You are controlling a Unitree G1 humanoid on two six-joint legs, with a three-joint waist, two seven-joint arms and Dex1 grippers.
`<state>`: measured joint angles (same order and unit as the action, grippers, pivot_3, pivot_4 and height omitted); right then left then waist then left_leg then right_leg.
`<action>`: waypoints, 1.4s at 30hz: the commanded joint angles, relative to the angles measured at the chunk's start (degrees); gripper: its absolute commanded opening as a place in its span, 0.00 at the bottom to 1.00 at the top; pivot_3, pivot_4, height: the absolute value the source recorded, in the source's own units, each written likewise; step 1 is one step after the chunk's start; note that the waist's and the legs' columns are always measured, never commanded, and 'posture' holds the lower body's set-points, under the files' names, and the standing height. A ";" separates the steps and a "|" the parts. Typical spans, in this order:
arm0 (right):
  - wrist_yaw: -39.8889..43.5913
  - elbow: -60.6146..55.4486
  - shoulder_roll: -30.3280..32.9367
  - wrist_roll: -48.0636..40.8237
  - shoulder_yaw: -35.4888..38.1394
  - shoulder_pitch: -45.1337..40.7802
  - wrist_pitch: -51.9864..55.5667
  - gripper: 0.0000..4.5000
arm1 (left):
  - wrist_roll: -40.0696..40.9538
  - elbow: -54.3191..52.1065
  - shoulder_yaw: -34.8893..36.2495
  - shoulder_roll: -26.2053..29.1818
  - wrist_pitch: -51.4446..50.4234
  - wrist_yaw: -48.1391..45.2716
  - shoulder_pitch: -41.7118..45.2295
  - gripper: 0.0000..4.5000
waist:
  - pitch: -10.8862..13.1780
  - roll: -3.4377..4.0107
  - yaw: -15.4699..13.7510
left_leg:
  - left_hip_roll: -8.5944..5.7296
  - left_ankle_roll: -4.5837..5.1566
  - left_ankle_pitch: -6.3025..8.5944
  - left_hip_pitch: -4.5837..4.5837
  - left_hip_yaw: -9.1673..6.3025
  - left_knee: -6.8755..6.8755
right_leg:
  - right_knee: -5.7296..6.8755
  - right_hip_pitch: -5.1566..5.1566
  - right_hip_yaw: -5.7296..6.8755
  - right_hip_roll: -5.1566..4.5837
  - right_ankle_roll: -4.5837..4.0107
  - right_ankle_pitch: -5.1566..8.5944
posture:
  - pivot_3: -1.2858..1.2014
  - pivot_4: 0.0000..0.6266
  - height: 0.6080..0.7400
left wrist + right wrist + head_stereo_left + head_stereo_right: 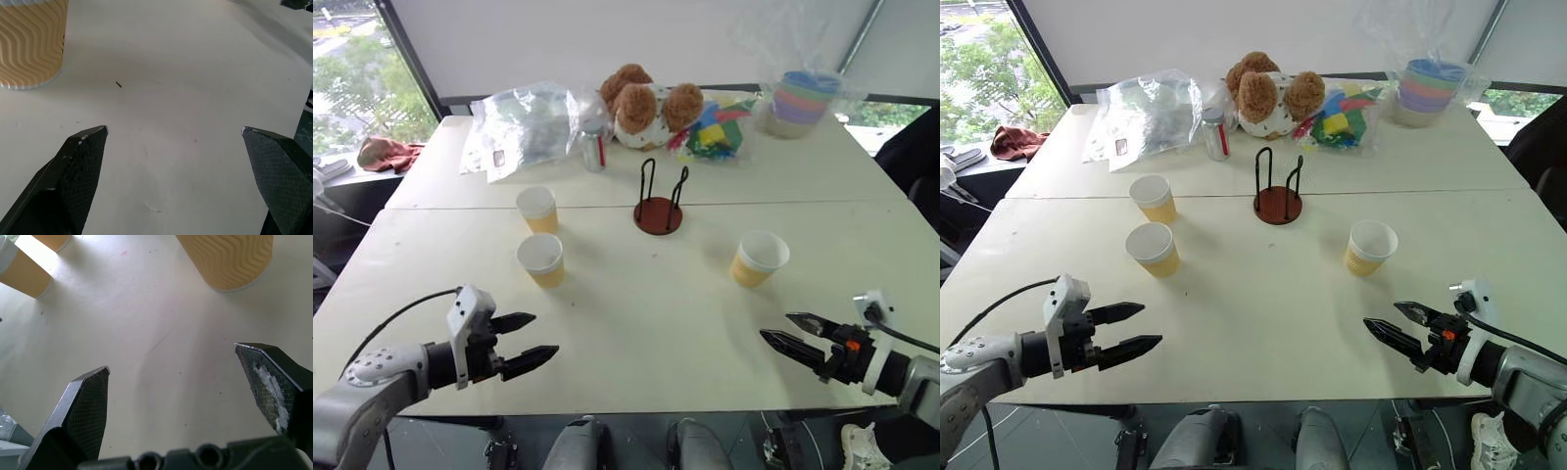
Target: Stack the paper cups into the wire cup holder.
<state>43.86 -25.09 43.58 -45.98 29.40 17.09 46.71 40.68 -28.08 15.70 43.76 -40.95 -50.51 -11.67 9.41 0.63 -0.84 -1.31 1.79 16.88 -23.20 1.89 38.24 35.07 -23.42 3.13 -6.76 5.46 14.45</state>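
Three paper cups (537,208) (541,259) (759,258) upright on table (646,313), wire cup holder (659,201) centre frame empty; left gripper (530,341) and right gripper (790,332) lower corners, both spread apart, empty.

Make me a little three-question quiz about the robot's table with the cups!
1. How many paper cups stand on the table?
2. True or false: a cup already sits in the wire cup holder.
3. Which gripper is nearest the lone cup: left gripper or right gripper?

Key: 1. Three. 2. False, it is empty. 3. The right gripper.
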 commanded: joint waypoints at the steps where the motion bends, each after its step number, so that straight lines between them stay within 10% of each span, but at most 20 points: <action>1: -0.74 -2.63 0.18 -0.06 -0.48 -0.60 -0.43 0.99 | -0.21 -0.51 -0.61 0.34 0.42 -0.02 -0.11 1.00 | 0.00 0.00 0.04 | 0.00 0.00 0.00 0.00 0.00 0.00 | 0.00 0.00 0.00 0.01 0.00 0.00 | 0.52 0.24 1.00; 25: -4.91 -7.79 2.71 -7.60 -3.74 -9.41 8.30 0.99 | 8.04 -6.66 -5.30 -0.36 -7.10 3.41 6.89 1.00 | 0.01 -0.13 0.04 | 0.00 0.01 -0.02 0.04 -0.01 0.10 | 0.07 0.10 0.04 0.09 0.03 -0.02 | 0.52 0.24 1.00; 31: -18.09 -3.40 4.09 -25.92 -1.50 -33.60 12.94 0.99 | 13.62 -2.10 -4.78 7.89 -13.16 -0.33 26.79 1.00 | 0.14 -0.17 0.23 | 0.08 0.00 -0.04 -0.05 -0.07 0.56 | 0.36 0.08 0.06 0.26 0.01 -0.03 | 0.52 0.24 1.00; 42: -25.52 33.20 -7.19 1.00 -24.51 -71.59 13.64 0.99 | 2.52 19.36 -8.14 15.93 -4.04 -13.89 47.12 1.00 | 0.27 -0.36 0.54 | 0.15 -0.25 -0.18 -0.47 -0.02 0.66 | 0.56 -0.25 0.06 0.76 0.29 -0.12 | 0.52 0.24 1.00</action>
<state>18.03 5.07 36.76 -46.87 4.66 -51.75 59.82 47.10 -10.23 7.65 57.32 -49.17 -61.34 34.71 9.68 0.27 -0.30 -1.17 1.55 16.70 -23.75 1.89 38.87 35.65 -23.76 3.19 -6.00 5.75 14.33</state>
